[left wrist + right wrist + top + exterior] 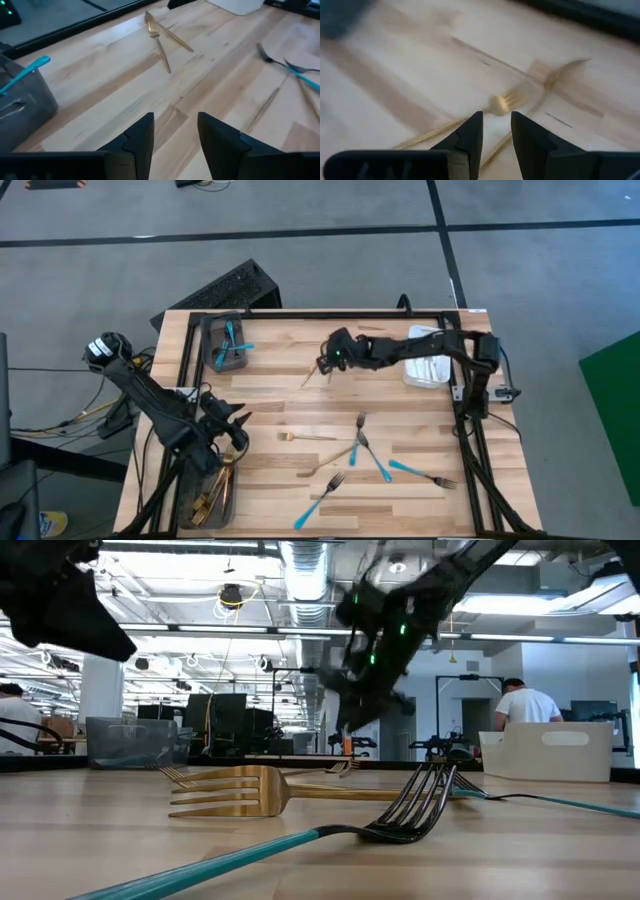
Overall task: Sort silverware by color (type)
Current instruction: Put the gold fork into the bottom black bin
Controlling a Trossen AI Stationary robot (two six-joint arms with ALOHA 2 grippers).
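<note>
1. Table (pixel 420 410): loose silverware lies mid-table and toward its near edge.
2. Grey tray (pixel 213 498) holds gold forks (pixel 222 483).
3. Left gripper (pixel 232 435) hovers beside it, fingers apart, empty.
4. Right gripper (pixel 326 363) is over a gold fork (pixel 312 372); grip unclear.

Forks (pixel 365 452) loose mid-table; tray (pixel 226 343) far left; bin (pixel 428 369) right.

Pale matt wood table (pixel 420 410), planked. Forks: glossy gold metal (pixel 250 790); shiny silver metal with smooth turquoise plastic-looking handle (pixel 300 840). Grey tray (pixel 22 107) looks matt plastic.
</note>
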